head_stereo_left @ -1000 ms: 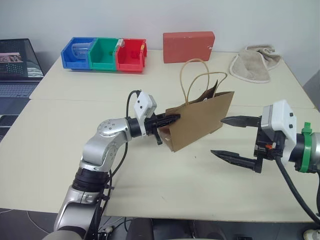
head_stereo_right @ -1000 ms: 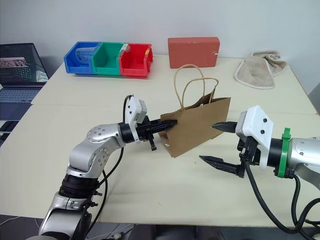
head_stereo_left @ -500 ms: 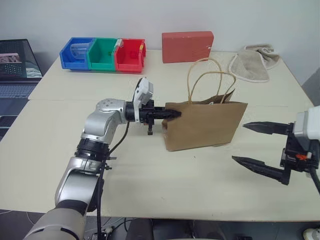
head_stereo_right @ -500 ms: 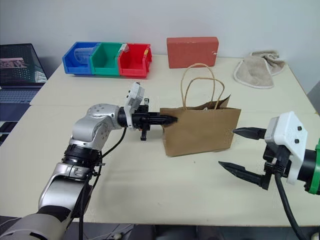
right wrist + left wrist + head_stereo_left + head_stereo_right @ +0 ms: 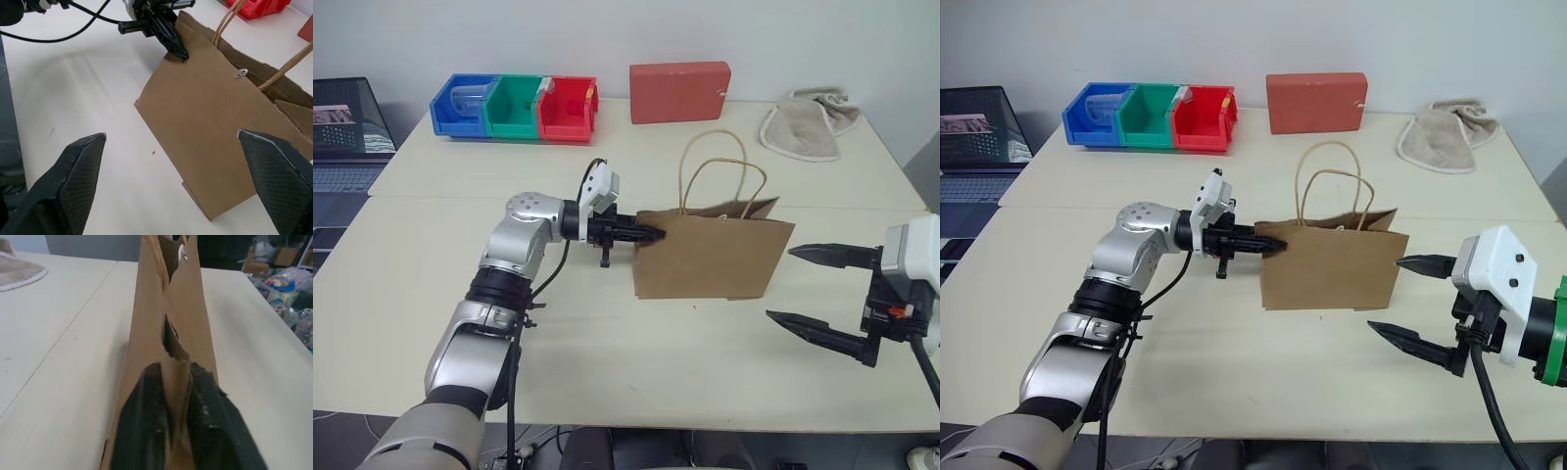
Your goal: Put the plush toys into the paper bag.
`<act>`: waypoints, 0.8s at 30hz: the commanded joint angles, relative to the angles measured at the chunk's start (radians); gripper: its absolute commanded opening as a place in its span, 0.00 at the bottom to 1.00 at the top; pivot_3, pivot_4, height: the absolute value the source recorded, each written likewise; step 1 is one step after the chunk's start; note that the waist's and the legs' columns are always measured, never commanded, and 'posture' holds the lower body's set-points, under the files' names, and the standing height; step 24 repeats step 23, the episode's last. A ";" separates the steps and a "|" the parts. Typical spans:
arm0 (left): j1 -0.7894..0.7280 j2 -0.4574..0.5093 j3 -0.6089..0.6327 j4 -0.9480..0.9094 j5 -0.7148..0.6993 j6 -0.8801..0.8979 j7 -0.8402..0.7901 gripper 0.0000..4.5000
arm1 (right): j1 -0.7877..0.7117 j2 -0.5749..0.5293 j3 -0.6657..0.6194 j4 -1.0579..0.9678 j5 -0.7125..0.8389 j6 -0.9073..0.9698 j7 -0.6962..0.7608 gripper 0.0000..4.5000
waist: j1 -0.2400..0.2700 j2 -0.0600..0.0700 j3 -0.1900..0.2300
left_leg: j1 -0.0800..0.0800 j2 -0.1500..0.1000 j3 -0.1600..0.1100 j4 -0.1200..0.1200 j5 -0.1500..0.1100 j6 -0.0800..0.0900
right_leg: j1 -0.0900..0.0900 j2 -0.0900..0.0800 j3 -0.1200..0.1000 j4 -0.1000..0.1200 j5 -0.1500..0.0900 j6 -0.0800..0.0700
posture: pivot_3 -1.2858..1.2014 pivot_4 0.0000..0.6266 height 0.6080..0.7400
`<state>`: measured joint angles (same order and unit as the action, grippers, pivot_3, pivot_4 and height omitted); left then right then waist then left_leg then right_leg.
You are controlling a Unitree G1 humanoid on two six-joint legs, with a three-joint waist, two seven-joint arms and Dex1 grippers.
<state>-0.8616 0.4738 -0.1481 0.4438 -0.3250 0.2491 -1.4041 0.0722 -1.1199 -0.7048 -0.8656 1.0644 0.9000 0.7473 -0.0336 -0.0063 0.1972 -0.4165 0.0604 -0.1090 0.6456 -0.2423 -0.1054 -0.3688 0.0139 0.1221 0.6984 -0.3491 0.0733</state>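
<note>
My left gripper (image 5: 651,235) pinches the plain brown kraft paper bag (image 5: 715,259) on the cream table (image 5: 607,343); my right gripper (image 5: 822,289) gapes, empty.

The brown kraft paper bag (image 5: 710,257) stood upright near the middle of the table, its broad flat side facing the camera and its mouth open at the top. Two thin twisted paper loop handles (image 5: 715,171) rose above the serrated rim. A folded crease ran down its narrow end. No plush toy could be made out
</note>
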 commanded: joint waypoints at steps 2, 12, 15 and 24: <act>0.064 0.110 0.078 -0.162 -0.014 0.065 0.058 0.49 | -0.015 -0.027 0.000 0.050 -0.069 -0.042 0.036 1.00 | -0.003 0.000 0.000 | 0.000 0.000 0.000 0.000 0.000 0.000 | 0.000 0.000 0.000 0.000 0.000 0.000 | 0.52 0.24 1.00; 0.309 0.435 0.215 -0.512 -0.018 0.232 0.129 0.84 | -0.004 -0.132 -0.038 0.286 -0.274 -0.161 0.318 1.00 | 0.000 0.000 0.000 | 0.000 0.001 0.000 0.000 0.000 0.000 | 0.000 0.000 0.000 0.000 0.000 0.000 | 0.52 0.24 1.00; 0.353 0.497 0.265 -0.537 -0.040 0.264 0.151 0.84 | 0.000 -0.168 -0.063 0.375 -0.327 -0.191 0.421 1.00 | 0.002 0.000 0.000 | 0.001 0.001 0.001 -0.001 0.000 0.000 | 0.000 0.000 0.000 0.000 0.000 0.000 | 0.52 0.24 1.00; 0.359 0.509 0.290 -0.518 -0.065 0.289 0.188 0.84 | -0.053 -0.182 -0.025 0.472 -0.380 -0.232 0.504 1.00 | 0.004 0.000 0.000 | 0.001 0.001 0.001 0.000 0.000 0.000 | 0.000 0.000 0.000 0.000 0.000 -0.001 | 0.52 0.24 1.00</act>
